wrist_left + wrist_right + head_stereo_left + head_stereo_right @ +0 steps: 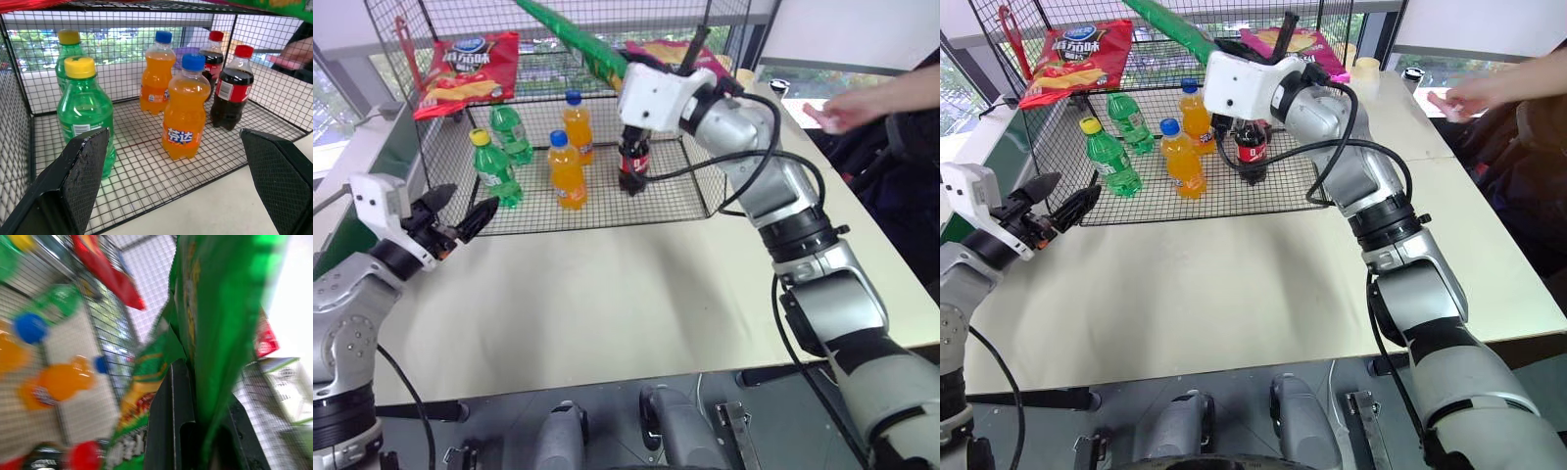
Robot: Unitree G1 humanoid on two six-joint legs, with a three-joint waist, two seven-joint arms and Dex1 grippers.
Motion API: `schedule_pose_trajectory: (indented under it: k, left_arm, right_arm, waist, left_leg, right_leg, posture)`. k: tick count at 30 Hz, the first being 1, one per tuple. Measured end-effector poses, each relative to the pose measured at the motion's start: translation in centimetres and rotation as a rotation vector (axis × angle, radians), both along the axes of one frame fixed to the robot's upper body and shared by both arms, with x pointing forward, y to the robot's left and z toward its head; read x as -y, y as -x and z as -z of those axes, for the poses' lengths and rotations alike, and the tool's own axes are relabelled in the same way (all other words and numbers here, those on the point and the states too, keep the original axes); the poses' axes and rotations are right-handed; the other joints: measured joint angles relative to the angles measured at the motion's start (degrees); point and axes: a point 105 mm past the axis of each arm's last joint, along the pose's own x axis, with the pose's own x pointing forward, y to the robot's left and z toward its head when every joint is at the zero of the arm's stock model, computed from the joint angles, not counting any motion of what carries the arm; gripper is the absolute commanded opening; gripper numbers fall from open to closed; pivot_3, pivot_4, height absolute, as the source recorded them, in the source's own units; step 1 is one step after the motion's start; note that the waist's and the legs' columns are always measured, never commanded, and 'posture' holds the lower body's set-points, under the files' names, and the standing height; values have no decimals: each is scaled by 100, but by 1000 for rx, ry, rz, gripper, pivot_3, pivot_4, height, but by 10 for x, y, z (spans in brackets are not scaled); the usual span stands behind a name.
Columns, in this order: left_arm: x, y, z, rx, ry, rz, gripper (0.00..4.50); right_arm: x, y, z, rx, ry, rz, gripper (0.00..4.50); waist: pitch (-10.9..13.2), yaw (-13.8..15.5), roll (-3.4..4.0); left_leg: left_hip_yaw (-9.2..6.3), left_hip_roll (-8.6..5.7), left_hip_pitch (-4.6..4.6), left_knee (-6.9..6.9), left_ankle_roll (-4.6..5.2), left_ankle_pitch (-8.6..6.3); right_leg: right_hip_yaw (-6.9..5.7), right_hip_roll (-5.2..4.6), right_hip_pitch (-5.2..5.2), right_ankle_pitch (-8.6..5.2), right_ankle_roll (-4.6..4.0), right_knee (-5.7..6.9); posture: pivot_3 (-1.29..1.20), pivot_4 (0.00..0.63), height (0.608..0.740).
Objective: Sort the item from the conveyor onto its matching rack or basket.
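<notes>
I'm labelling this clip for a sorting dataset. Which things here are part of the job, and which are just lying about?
Part of the job:
- green crisp bag, pinched in the right gripper
- cage's upper shelf

Lying about:
- red crisp bag
- pink crisp bag
- green bottles
- orange bottles
- cola bottles
- left gripper, open and empty

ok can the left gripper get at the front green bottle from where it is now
Probably yes. The left gripper is open and empty, facing the cage's open front, and the front green bottle stands near that edge on the lower floor with nothing between them. The right gripper, holding the green crisp bag, is higher up.
</notes>
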Motion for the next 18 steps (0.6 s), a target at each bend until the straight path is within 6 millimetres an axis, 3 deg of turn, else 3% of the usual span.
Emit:
schedule_pose_trajectory:
  k: [6,10,18]
  left_arm:
    - [8,-4,8,-2,21,2,4435]
    - [9,-5,10,-2,24,-4,4435]
    - [8,-4,15,-3,25,-36,4435]
  right_arm:
    - [-7,-1,-24,186,73,113,0]
    - [-18,-8,-25,215,145,195,0]
    - [-36,-54,21,101,375,470,0]
  waist:
    - [0,-5,0]
    - [0,-8,0]
    - [-1,-9,-1]
  left_leg:
    - [6,0,1,-1,0,0]
    - [7,1,3,-2,0,0]
    - [9,1,-4,-2,0,0]
  right_leg:
    - [6,1,-3,1,-3,0]
    - [8,4,-4,3,-5,2]
    - [9,3,-8,4,-8,-1]
  posture:
    - [0,150,740]
    - [0,150,740]
    - [0,150,740]
